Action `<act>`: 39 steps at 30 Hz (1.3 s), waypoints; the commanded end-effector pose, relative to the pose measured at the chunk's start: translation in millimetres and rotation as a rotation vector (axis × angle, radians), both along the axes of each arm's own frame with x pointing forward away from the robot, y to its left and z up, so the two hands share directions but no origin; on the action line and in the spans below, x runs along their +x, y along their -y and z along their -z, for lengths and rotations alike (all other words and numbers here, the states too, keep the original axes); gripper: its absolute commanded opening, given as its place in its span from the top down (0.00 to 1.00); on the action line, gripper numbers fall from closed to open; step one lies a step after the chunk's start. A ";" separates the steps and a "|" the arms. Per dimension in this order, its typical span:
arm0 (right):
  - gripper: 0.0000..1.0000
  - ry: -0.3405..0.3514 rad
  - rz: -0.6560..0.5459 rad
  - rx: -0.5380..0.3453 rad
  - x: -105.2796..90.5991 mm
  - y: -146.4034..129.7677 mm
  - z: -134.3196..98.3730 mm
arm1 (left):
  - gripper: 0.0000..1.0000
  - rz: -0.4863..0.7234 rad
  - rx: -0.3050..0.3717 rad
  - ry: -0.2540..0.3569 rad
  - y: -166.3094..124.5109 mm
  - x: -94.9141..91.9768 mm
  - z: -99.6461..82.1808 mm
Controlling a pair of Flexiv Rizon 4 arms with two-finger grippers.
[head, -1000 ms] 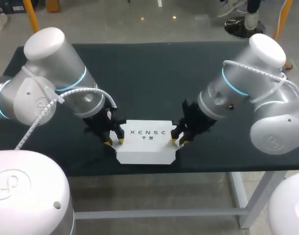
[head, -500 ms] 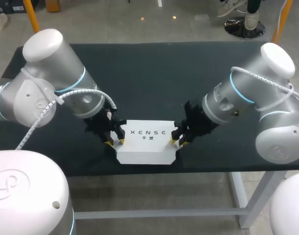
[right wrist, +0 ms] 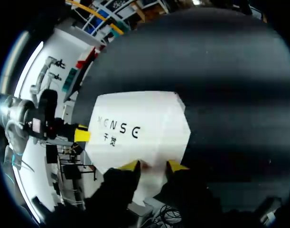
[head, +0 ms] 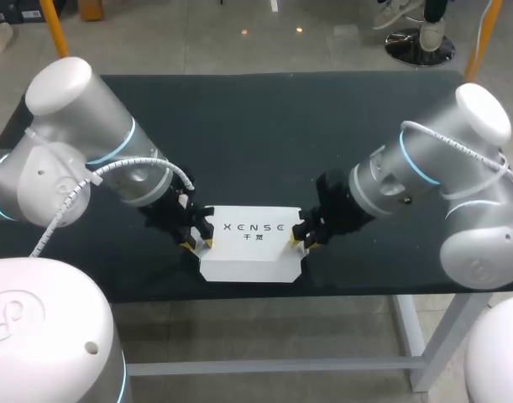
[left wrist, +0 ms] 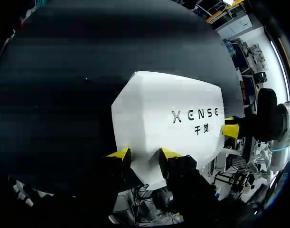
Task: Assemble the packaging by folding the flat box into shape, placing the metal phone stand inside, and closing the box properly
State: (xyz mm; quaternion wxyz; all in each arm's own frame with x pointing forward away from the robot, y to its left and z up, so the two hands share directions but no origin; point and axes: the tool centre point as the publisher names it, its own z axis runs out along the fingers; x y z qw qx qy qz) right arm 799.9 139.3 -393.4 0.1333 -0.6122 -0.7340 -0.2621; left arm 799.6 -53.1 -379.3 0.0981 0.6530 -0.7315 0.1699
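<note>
A white box [head: 252, 252] with dark print on its top lies flat on the black table [head: 256, 126], close to the front edge. My left gripper [head: 197, 244] stands at the box's left end and my right gripper [head: 301, 242] at its right end. In the left wrist view the box [left wrist: 168, 114] lies just ahead of the left gripper [left wrist: 144, 154], whose yellow tips are apart and rest against the box's near end. The right wrist view shows the same for the right gripper [right wrist: 154, 165] and the box [right wrist: 140, 128]. No phone stand is visible.
The black tabletop stretches bare behind the box and to both sides of it. Its front edge [head: 256, 292] runs just below the box. Both arms' bulky elbows hang over the table's left and right parts.
Both arms' upper joints have swung slightly outward, the left one left and the right one right. The grippers stay at the box's ends, and the box has barely moved.
</note>
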 end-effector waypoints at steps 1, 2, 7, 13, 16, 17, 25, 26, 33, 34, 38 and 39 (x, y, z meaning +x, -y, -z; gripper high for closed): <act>0.60 0.010 -0.001 0.015 1.9 -7.0 8.6 | 0.58 0.010 -0.020 0.001 8.9 -2.3 16.9; 0.60 0.012 -0.001 0.016 2.2 -7.0 8.2 | 0.58 0.013 -0.028 -0.004 9.6 -2.6 17.0; 0.60 0.015 -0.003 0.033 5.2 -6.8 7.3 | 0.57 0.014 -0.052 -0.023 12.3 -4.8 16.8; 0.60 0.014 -0.009 0.044 10.9 -8.0 5.9 | 0.57 -0.013 -0.092 -0.039 13.1 -6.8 17.0; 0.60 0.012 -0.011 0.049 13.8 -8.4 4.2 | 0.57 -0.016 -0.104 -0.042 13.2 -7.0 17.1; 0.60 0.010 -0.011 0.052 14.8 -8.4 3.8 | 0.57 -0.017 -0.107 -0.043 13.2 -7.1 17.2; 0.60 -0.001 -0.012 0.065 20.7 -8.9 1.0 | 0.57 -0.028 -0.118 -0.041 11.9 -7.8 12.2; 0.60 -0.002 -0.011 0.066 21.3 -9.0 0.3 | 0.57 -0.029 -0.119 -0.041 11.8 -7.6 11.4; 0.60 -0.008 -0.008 0.068 24.9 -8.9 -0.7 | 0.56 -0.034 -0.112 -0.050 11.0 -5.5 8.9; 0.60 -0.009 -0.008 0.068 25.1 -8.4 -0.5 | 0.56 -0.036 -0.111 -0.051 10.6 -5.6 8.6; 0.60 -0.014 -0.008 0.073 26.0 -7.4 0.9 | 0.55 -0.041 -0.114 -0.054 9.8 -5.6 8.1; 0.60 -0.015 -0.009 0.074 26.1 -7.9 1.7 | 0.55 -0.040 -0.118 -0.058 10.0 -5.1 8.4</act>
